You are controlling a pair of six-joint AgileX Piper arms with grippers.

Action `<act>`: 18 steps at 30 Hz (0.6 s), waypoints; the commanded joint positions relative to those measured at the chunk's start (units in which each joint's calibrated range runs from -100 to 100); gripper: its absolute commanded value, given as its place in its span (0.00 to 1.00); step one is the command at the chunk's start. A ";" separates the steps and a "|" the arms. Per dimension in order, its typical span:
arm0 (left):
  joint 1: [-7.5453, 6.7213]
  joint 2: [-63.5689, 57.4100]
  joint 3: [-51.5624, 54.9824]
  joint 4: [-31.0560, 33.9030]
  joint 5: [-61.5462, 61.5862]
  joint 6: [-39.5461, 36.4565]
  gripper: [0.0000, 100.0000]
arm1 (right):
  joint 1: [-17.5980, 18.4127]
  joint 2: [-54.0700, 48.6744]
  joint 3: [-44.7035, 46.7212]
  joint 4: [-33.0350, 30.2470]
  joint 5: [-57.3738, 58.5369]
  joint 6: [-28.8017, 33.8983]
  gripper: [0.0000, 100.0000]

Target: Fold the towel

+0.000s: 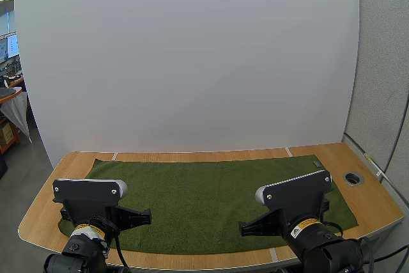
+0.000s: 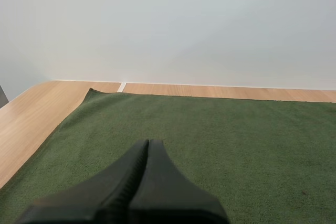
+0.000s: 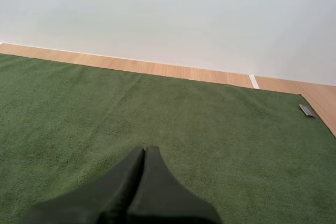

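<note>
Two end effectors face one towel, read left to right. Our left end effector [image 2: 147, 142] is pressed together into one dark wedge, gripping nothing, and hangs over the near left part of the green towel [image 1: 211, 190]. The towel lies spread flat and unfolded across the wooden tabletop [image 1: 38, 218]. Our right end effector [image 3: 144, 149] is likewise pressed together and empty, over the near right part. A grey label [image 3: 307, 110] marks the far right corner. We judge that this mirrored stance suits a two-handed fold not yet begun.
</note>
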 commanded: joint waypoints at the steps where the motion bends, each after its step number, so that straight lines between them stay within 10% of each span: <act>1: -0.15 -0.21 0.00 0.09 -1.77 0.00 0.00 | 0.12 -0.40 0.00 -0.11 -1.38 0.06 0.00; 18: -0.15 -0.21 0.00 0.09 -1.77 0.00 0.00 | 0.12 -0.40 -6.42 -7.12 -20.97 -0.24 0.00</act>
